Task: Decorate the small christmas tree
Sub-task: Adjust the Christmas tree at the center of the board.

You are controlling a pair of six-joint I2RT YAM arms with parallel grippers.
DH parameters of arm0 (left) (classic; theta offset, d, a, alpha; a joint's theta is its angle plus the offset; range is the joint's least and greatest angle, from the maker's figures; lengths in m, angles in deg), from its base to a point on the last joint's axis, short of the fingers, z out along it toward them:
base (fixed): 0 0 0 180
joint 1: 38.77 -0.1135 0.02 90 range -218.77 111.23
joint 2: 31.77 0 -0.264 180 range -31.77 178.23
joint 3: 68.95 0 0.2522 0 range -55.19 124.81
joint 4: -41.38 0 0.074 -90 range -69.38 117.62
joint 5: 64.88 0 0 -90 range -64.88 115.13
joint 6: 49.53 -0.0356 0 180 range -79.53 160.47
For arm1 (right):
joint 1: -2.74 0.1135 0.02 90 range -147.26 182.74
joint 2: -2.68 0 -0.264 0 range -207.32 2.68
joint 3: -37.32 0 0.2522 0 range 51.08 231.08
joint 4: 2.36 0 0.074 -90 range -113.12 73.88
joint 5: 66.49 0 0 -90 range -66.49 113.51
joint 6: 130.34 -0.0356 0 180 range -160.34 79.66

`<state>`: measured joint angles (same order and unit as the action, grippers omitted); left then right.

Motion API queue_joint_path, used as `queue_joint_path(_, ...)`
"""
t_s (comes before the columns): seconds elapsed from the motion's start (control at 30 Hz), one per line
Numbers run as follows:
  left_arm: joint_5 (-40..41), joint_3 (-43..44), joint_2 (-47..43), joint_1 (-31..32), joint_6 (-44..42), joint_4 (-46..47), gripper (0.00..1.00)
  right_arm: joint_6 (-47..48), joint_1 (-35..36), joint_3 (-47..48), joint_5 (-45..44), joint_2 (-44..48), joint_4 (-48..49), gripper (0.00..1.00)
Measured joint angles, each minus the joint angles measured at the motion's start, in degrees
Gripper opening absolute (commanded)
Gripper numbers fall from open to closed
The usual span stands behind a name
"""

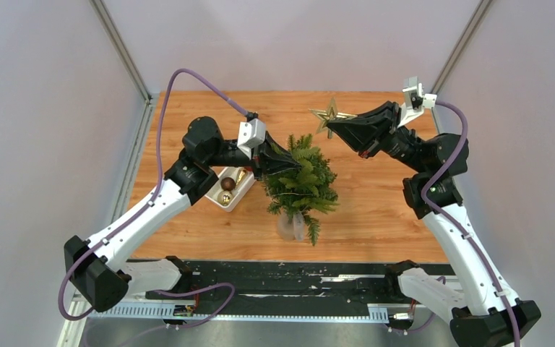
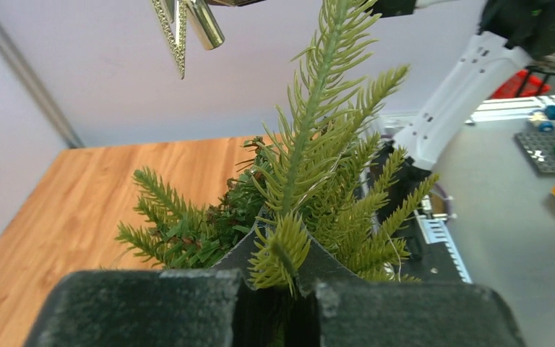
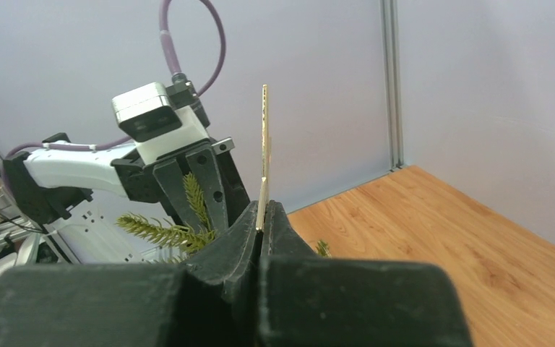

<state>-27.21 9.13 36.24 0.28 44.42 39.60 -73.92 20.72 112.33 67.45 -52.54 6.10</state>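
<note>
The small christmas tree (image 1: 301, 184) is standing on the wooden table (image 1: 376, 210), just beside the white tray (image 1: 231, 205). The left gripper (image 1: 296, 166) is pinching an upper branch of the tree between its jaws. The right gripper (image 1: 332, 124) is squeezing a gold star (image 1: 327, 113) between pressed jaws, near the treetop but apart from it.
</note>
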Motion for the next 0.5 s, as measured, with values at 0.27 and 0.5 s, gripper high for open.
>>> queue_joint_path(0.27, -7.8, -0.5, 0.9, -0.6, 2.3, 4.0, 0.0, -0.9, 2.6, -2.5, 1.1, 3.2, 2.7, 0.0)
queue_joint_path(0.5, -9.4, -3.7, -0.3, -0.6, 0.7, 9.5, 0.0, -2.4, 3.8, -3.6, 6.3, 3.7, 5.8, 0.0)
